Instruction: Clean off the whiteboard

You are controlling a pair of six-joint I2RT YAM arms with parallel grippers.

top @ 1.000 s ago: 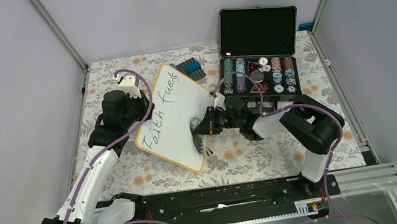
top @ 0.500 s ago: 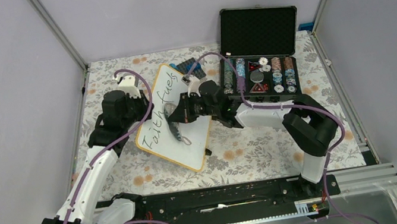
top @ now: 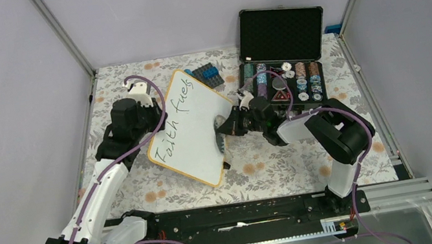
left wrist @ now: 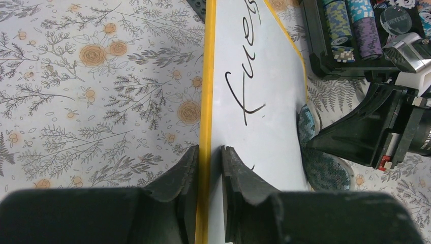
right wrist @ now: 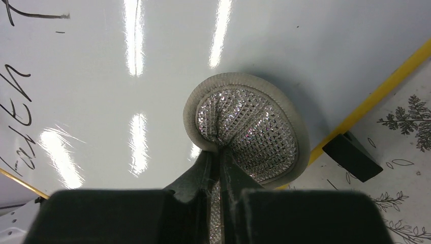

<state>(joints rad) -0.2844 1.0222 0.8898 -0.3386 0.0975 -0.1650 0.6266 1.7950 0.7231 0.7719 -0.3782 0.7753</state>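
Observation:
The whiteboard (top: pixel 192 132) lies tilted on the flowered tablecloth, with the black handwriting "Faith fuels" (top: pixel 175 118) along its left side. My left gripper (top: pixel 153 124) is shut on the board's yellow left rim (left wrist: pixel 207 101), one finger on each side. My right gripper (right wrist: pixel 218 157) is shut on a round grey-green scrubbing pad (right wrist: pixel 249 119). The pad (top: pixel 221 124) presses on the white surface (right wrist: pixel 127 76) near the board's right rim, clear of the letters. In the left wrist view the pad (left wrist: pixel 317 170) sits at the board's right edge.
An open black chip case (top: pixel 281 52) with stacks of chips stands right behind the right arm. A small dark block with blue pieces (top: pixel 206 74) lies by the board's far corner. A black edge clip (right wrist: pixel 350 155) sticks out from the board's rim.
The right gripper swept the pad left across the board to the writing, then came back to the right rim. The left gripper kept its hold; the writing still shows.

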